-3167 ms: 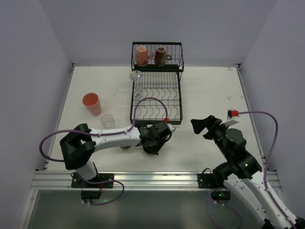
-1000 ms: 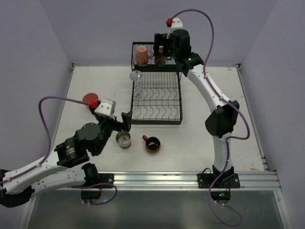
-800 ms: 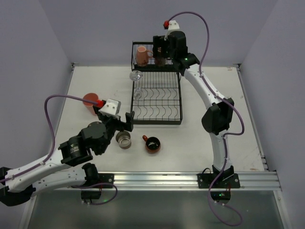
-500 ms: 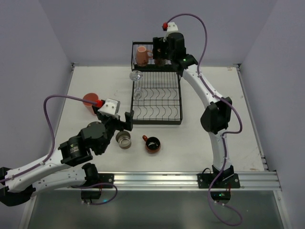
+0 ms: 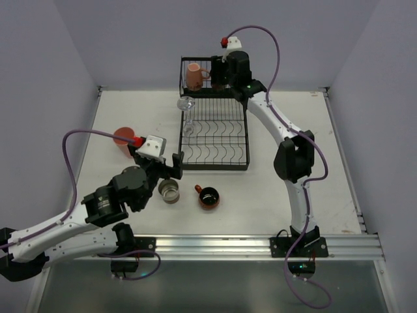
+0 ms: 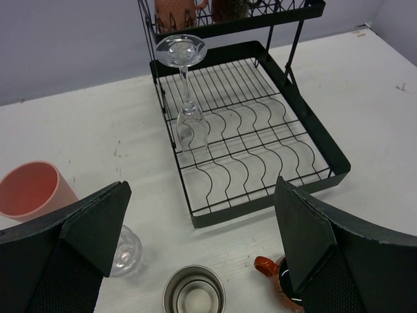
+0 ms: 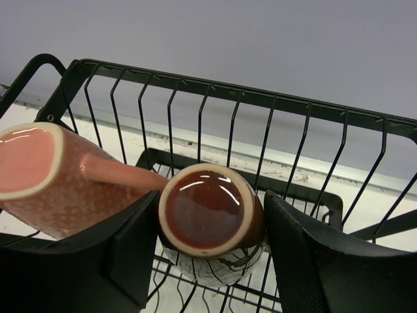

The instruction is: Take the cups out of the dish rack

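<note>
Right gripper: fingers closed in, one on each side of the glossy dark brown ceramic mug, now clamped. The mug sits in the raised tier of the black wire dish rack. Its round end points at the wrist, so its long axis looks in line with the approach. A speckled pink mug lies just beside it.

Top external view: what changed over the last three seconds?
The right gripper swung from the right of the table up to the raised tier of the dish rack and straddles the dark brown mug, jaws closed on it. The left gripper pulled back leftward, open, off the orange-red cup, which sits on the table. Unmoved: pink mug, wine glass, salmon tumbler.
</note>
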